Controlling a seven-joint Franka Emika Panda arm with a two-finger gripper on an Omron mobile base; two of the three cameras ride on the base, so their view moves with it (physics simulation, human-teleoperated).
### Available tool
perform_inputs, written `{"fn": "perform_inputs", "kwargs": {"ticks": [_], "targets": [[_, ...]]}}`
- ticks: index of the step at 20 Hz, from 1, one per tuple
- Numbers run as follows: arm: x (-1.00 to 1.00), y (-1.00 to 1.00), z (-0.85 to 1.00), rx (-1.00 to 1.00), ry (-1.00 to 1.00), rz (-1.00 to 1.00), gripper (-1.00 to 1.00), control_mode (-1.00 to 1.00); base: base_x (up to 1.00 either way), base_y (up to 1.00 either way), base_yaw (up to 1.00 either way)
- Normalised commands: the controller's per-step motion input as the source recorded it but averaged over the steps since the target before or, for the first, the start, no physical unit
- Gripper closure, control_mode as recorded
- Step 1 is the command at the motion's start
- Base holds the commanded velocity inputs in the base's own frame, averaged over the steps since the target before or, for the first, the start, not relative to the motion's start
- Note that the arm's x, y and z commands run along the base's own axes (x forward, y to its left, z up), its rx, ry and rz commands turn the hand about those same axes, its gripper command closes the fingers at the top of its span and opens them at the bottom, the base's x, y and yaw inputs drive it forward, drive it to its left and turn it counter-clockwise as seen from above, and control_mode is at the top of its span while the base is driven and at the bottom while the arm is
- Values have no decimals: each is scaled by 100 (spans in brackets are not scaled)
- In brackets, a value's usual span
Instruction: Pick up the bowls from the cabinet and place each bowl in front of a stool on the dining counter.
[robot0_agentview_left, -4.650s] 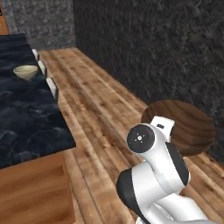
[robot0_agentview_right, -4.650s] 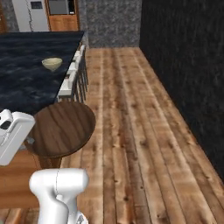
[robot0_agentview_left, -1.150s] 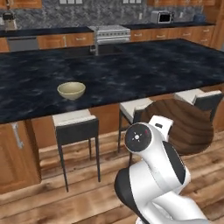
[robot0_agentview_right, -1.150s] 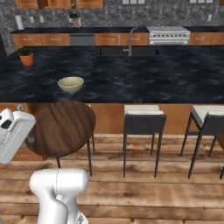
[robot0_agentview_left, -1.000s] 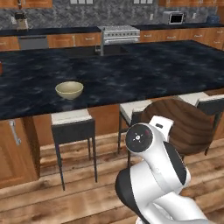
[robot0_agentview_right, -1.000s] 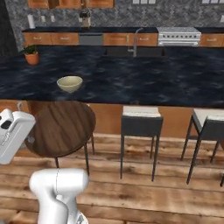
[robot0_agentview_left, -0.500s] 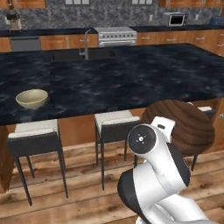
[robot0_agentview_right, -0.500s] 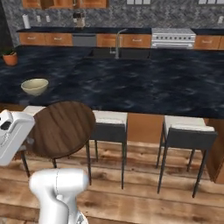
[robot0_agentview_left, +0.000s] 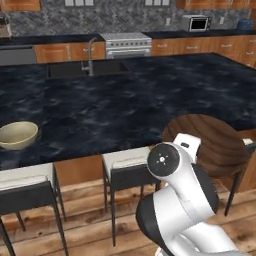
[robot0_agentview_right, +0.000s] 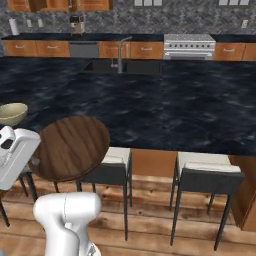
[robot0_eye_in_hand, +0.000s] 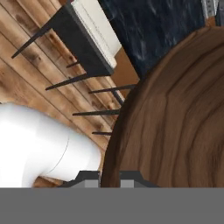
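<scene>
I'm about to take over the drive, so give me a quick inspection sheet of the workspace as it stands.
Surface: dining counter, black marble top, sink with faucet set into its far side.
Job's things: beige bowl on the counter above a stool; dark wooden bowl held up off the counter, in front of the next stool.
Clutter: nothing seen.
Gripper: gripper shut on the wooden bowl's rim.
Cables: nothing seen.
Surroundings: stove, microwave, wooden base cabinets along the back wall, plank floor.
</scene>
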Motion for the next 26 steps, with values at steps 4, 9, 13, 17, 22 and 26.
{"fn": "perform_inputs", "kwargs": {"ticks": [4,9,13,17,22,26], "targets": [[0,0,0,0,0,0,100,100,66,3,-9],[0,0,0,0,0,0,100,100,36,4,-3],[0,0,0,0,0,0,100,100,34,2,0],[0,0,0,0,0,0,100,100,44,12,0],[0,0,0,0,0,0,100,100,44,10,0],[0,0,0,0,0,0,100,100,41,4,0]]}}
